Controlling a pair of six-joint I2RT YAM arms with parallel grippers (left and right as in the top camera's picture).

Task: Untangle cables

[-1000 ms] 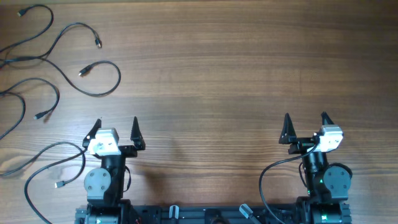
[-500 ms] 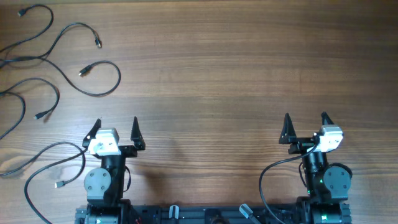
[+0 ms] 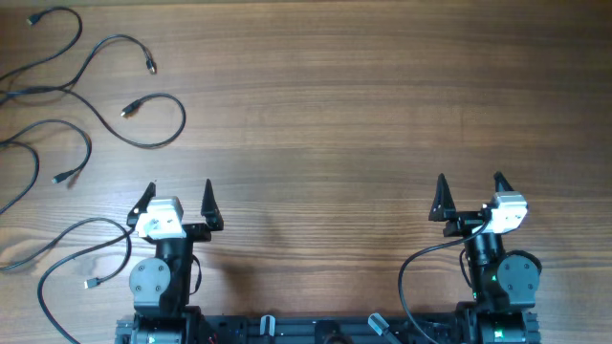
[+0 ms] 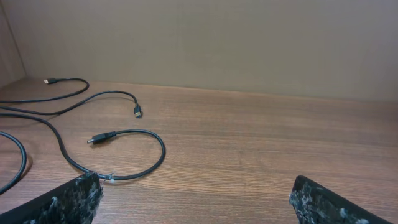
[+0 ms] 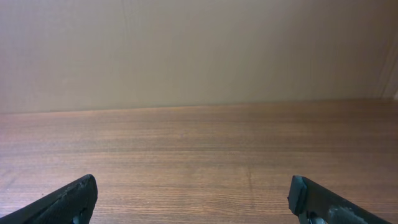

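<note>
The left gripper [image 3: 179, 186] and right gripper [image 3: 469, 179] sit open and empty; grabbing where the cables [image 3: 183, 115] overlap could drag two cords together.

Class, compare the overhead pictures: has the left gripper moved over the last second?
No. The left gripper sits open at the same spot below the looped cable's plug, which has not shifted either.
</note>
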